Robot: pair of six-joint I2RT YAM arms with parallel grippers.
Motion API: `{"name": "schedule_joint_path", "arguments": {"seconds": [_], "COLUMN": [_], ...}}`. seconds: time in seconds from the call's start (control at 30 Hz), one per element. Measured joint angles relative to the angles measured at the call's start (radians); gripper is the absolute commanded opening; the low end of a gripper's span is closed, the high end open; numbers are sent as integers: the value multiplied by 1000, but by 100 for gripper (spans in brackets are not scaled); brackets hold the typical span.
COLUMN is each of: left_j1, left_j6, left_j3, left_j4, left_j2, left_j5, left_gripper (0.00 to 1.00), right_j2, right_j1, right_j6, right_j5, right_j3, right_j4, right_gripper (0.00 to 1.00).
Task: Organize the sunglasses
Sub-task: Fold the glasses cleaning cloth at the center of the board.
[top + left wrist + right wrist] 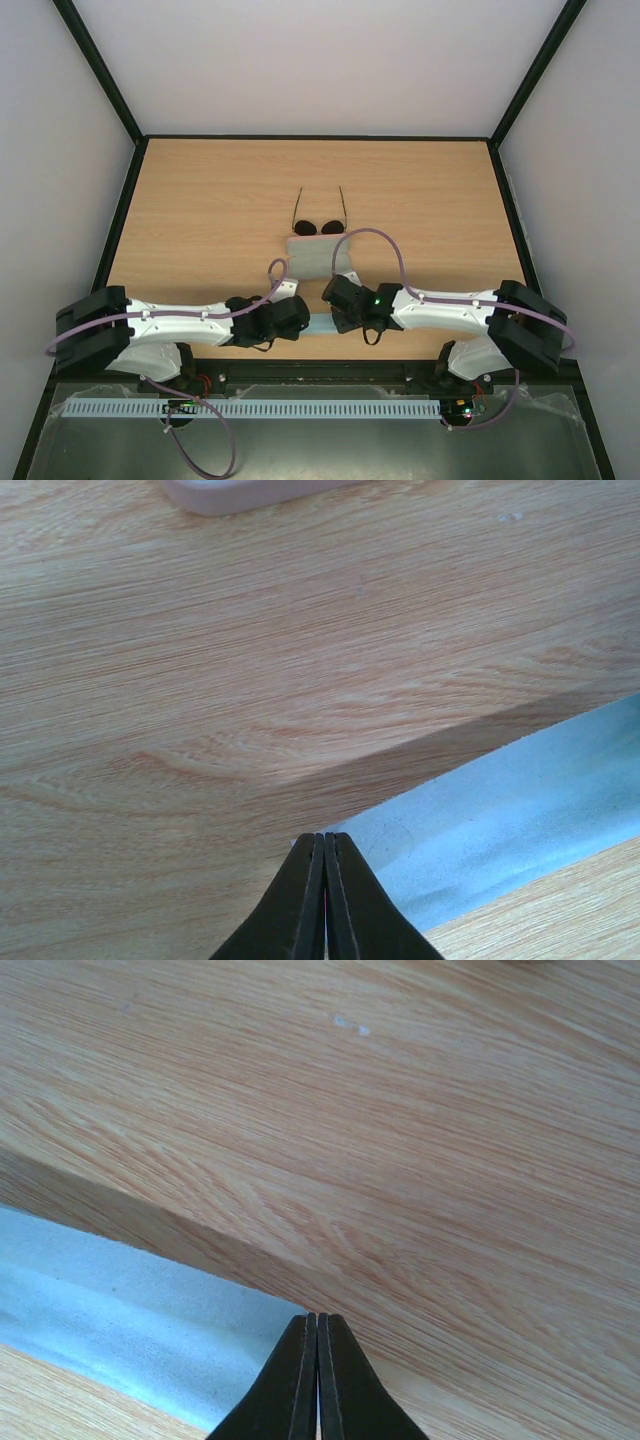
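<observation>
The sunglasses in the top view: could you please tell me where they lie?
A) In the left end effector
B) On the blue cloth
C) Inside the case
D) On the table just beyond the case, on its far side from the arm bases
D: the sunglasses rest on the table just past the case, with their temple arms unfolded and pointing away from the arm bases.

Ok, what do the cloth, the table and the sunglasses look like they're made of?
The cloth is light blue and matte with a fine grainy texture, probably microfibre fabric. The table shows a printed-looking wood grain on a smooth face, likely laminate rather than solid wood. The sunglasses have a thin dark frame that looks like metal wire. Whether the dark lenses are glass or plastic can't be told.
</observation>
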Motion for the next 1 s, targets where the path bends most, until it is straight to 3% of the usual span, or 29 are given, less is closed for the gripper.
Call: {"name": "schedule_joint_path", "arguments": {"seconds": [0.4, 1.0], "left_j1": [0, 0], "left_j6": [-5, -19], "left_j3": [-13, -25], "left_j4": [-2, -8], "left_j2": [-4, -13], "left_j5": [0, -1], "left_gripper": [4, 20], "right_j2": [18, 37], "right_j1": [-1, -1], "right_j6": [-6, -13], "right_j5": [0, 1], "right_j3": [26, 29], "right_j4": [14, 14], "right_gripper": [1, 8]}}
